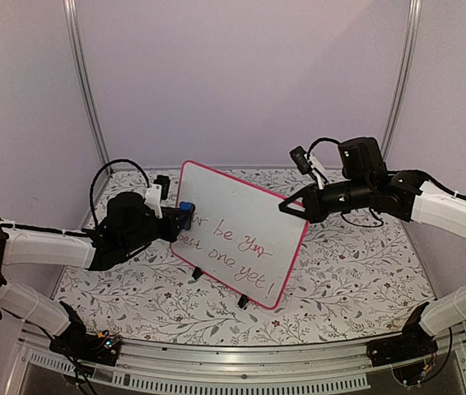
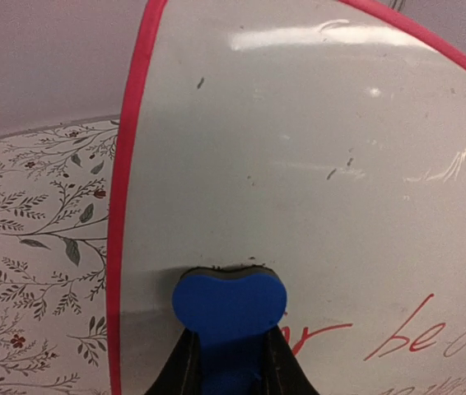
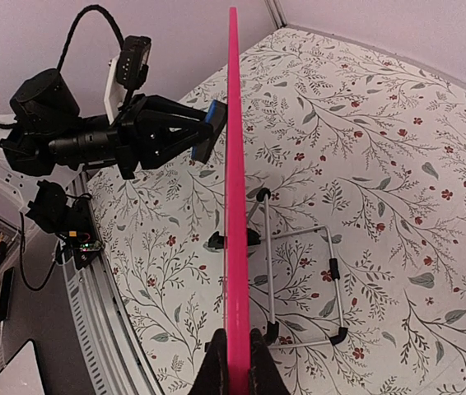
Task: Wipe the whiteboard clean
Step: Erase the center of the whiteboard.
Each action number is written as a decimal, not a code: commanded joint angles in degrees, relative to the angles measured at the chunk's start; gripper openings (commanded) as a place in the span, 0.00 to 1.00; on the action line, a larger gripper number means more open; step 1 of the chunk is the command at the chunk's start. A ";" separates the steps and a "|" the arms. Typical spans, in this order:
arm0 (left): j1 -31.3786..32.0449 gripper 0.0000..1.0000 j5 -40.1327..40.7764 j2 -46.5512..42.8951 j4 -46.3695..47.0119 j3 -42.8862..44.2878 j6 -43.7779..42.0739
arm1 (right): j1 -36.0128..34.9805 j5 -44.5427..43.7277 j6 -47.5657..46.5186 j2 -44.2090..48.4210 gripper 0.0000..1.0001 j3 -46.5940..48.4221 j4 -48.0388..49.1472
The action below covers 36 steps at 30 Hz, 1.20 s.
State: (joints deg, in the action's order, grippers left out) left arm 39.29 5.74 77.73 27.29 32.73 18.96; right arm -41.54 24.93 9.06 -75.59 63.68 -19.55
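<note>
Worktop (image 1: 348, 271): flowered cloth, carrying the board near its middle.

Whiteboard (image 1: 237, 206): stands upright on its two black feet (image 1: 243, 302), with a wire prop (image 3: 299, 280) resting on the cloth behind it. The written face is turned toward my left arm. I judge this layout deliberate: one arm works the face while the other reaches the far edge.

Right tool (image 1: 296, 207): closed tight on the pink frame at the board's right edge, one finger on each side, nothing else in it. My reading is that it is a brace, so the push of wiping does not tip or slide a light board on thin feet.

Left tool (image 2: 233, 362): closed on the blue eraser (image 2: 229, 300), gripping its narrow handle so the wide pad meets the glossy surface flat.

The eraser sits just inside the left frame, at the start of the upper line of red writing (image 2: 406, 333). I take this as the start of a stroke along the words. Both lines are still largely there, so most of the job remains. Above the eraser the board shows only specks.
</note>
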 commanded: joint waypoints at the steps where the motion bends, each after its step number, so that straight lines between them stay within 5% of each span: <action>1: 0.62 0.15 0.46 1.55 1.69 -2.73 1.29 | -0.82 3.55 -3.79 -0.02 0.00 -0.84 -1.35; 20: 0.80 0.15 0.11 2.85 5.84 -9.09 4.90 | -0.82 3.72 -3.78 -0.17 0.00 -0.85 -1.34; 36: 1.49 0.15 -1.00 -0.57 2.57 -2.41 3.26 | -0.82 3.72 -3.78 -0.26 0.00 -0.99 -1.27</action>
State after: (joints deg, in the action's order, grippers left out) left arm 39.77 5.69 78.65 30.59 26.61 23.57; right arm -41.54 24.93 9.17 -75.59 63.68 -19.57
